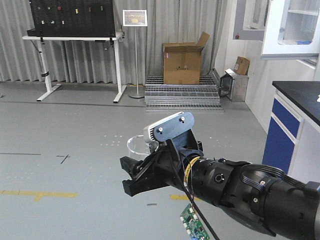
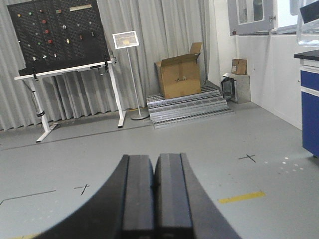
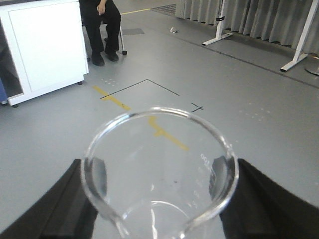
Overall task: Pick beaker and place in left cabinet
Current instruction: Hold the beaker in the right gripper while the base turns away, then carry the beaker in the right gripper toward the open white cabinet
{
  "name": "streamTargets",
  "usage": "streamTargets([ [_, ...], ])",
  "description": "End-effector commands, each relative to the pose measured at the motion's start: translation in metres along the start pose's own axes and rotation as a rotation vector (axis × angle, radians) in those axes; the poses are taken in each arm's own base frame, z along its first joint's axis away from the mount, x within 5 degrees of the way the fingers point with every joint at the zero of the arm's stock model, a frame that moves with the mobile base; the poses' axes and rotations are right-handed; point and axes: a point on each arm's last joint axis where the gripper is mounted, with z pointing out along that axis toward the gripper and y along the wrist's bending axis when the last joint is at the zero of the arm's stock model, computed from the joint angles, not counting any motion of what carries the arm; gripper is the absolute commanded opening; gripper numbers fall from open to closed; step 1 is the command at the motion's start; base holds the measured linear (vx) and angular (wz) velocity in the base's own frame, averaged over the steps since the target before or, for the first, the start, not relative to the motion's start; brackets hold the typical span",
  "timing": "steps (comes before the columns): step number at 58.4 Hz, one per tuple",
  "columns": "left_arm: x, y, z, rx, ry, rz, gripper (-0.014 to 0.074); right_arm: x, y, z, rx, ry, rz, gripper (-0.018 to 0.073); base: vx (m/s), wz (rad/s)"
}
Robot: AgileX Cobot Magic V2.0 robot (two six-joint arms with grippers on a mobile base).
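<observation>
The beaker (image 3: 159, 169) is a clear glass cylinder with faint graduation marks, and its round rim faces the right wrist camera. My right gripper (image 3: 159, 181) is shut on it, with a black finger (image 3: 55, 209) pressed on each side of the glass. In the front view the right gripper (image 1: 136, 172) is held out over the open floor, and the beaker's rim (image 1: 132, 144) shows just past the wrist camera. My left gripper (image 2: 155, 184) is shut and empty, its pads together, pointing over the floor. A wall cabinet with glass doors is in view at the upper right.
A pegboard table (image 1: 75, 35), a sign stand (image 1: 135, 55) and a cardboard box (image 1: 182, 62) on metal grates stand at the far wall. A blue counter (image 1: 292, 125) is at the right. A white cabinet (image 3: 45, 50) and a seated person (image 3: 102, 25) show in the right wrist view.
</observation>
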Motion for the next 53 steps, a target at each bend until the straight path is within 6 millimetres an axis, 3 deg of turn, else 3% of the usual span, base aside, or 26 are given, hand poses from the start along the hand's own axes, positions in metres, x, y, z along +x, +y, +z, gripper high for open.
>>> streamTargets([
  [1, -0.0026, 0.0000, -0.0013, -0.007, -0.077, -0.006, 0.0001, -0.0325, -0.0001, -0.0148, -0.020, -0.140, -0.002, -0.0001, 0.74, -0.05],
  [53, -0.0026, 0.0000, -0.0013, -0.007, -0.077, -0.006, 0.0001, -0.0322, -0.0002, -0.0147, -0.019, -0.137, -0.002, -0.0001, 0.73, -0.02],
])
